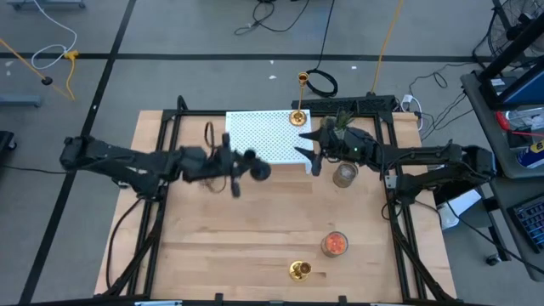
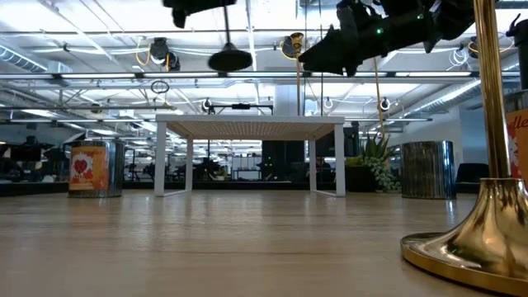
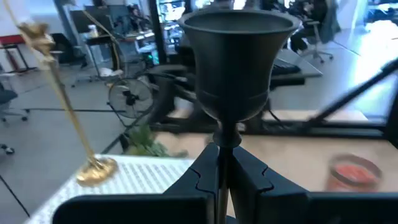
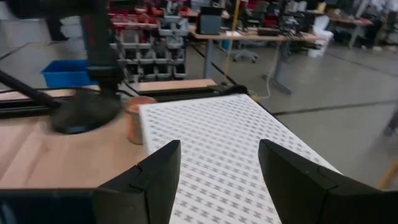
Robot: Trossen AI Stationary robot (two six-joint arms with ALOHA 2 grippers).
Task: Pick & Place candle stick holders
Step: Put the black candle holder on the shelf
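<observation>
My left gripper (image 1: pixel 246 163) is shut on the black candlestick (image 1: pixel 258 170), held in the air beside the near edge of the white perforated stand (image 1: pixel 263 136). Its cup (image 3: pixel 239 62) is up and its round base (image 2: pixel 229 59) hangs higher than the stand's top (image 2: pixel 247 125). One brass candlestick (image 1: pixel 299 110) stands by its base on the stand's far right corner and also shows in the left wrist view (image 3: pixel 93 171). Another brass candlestick (image 1: pixel 299 270) stands on the table near the front edge. My right gripper (image 1: pixel 308 153) is open and empty above the stand's right edge (image 4: pixel 217 149). My left gripper pinches the black candlestick's thin stem (image 3: pixel 225 146), just under the cup, between its two fingers. The fingers come level from the table's left and lie across the stem. The candlestick stands upright in the hold, lifted clear of the table and the stand.
A glass jar (image 1: pixel 344 176) and a small plant (image 1: pixel 340 123) stand right of the stand. A jar with an orange-red top (image 1: pixel 334 244) stands near the front brass candlestick. The low view shows a printed tin (image 2: pixel 91 169) at the left and a metal can (image 2: pixel 425 169) at the right.
</observation>
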